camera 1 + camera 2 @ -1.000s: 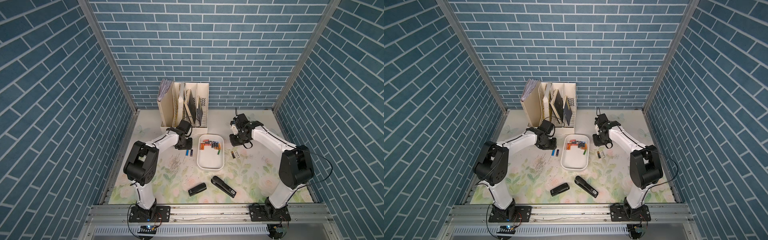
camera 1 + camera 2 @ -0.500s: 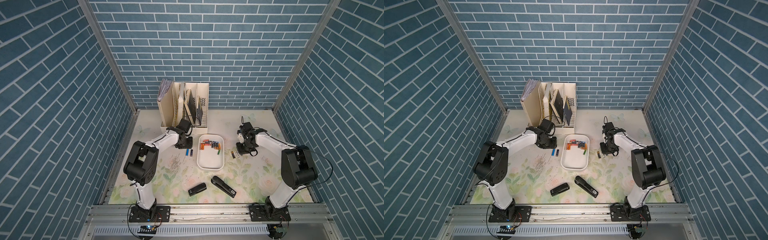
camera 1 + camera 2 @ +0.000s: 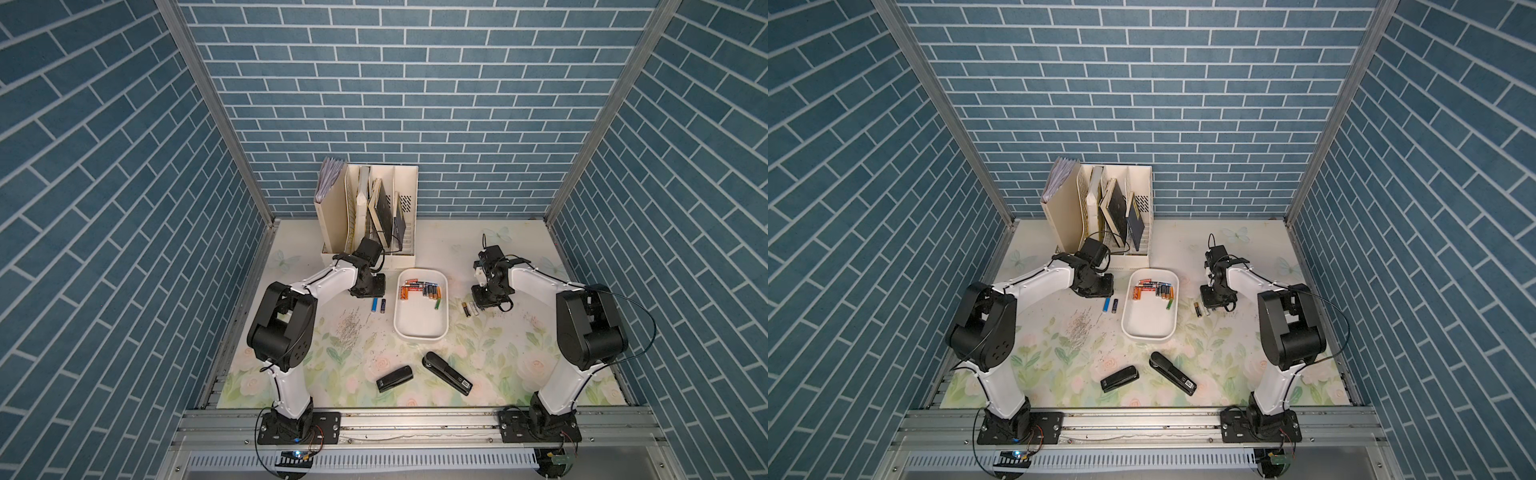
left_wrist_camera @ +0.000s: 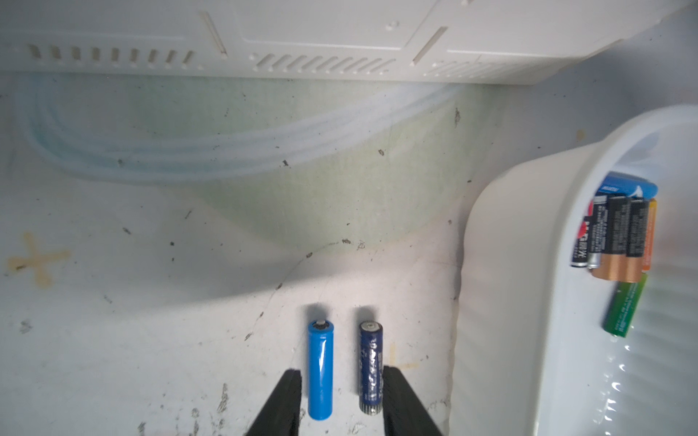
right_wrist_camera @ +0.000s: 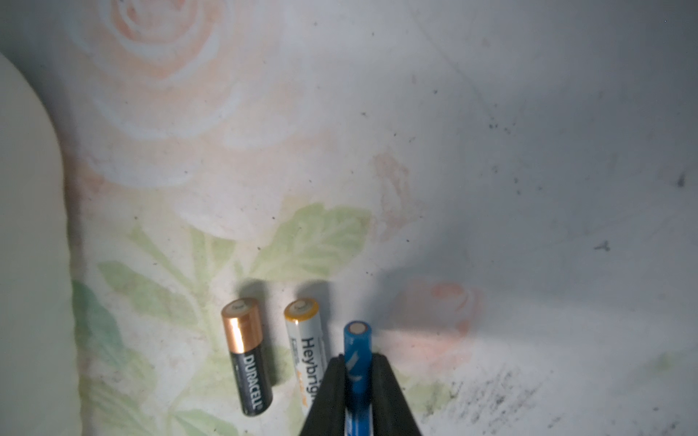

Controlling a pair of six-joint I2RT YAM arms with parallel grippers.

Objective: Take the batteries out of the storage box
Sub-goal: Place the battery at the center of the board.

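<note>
The white storage box (image 3: 419, 328) sits mid-table, with several batteries (image 3: 420, 289) bunched at its far end; they also show in the left wrist view (image 4: 619, 234). My left gripper (image 4: 342, 372) is open, low over the mat left of the box. Its fingers straddle a light blue battery (image 4: 320, 370) and a dark blue battery (image 4: 371, 368) that lie flat. My right gripper (image 5: 358, 358) is shut on a blue battery (image 5: 357, 339), low over the mat right of the box. Beside it lie a black-and-gold battery (image 5: 247, 358) and a white battery (image 5: 306, 339).
A cream file holder (image 3: 368, 216) with books stands at the back, just behind my left wrist. Two black staplers (image 3: 395, 378) (image 3: 446, 372) lie near the front edge. Dark scuff marks are scattered on the floral mat left of the box.
My right arm has come forward and down from the back of the table to the spot beside the two batteries right of the box. The left arm has not moved.
</note>
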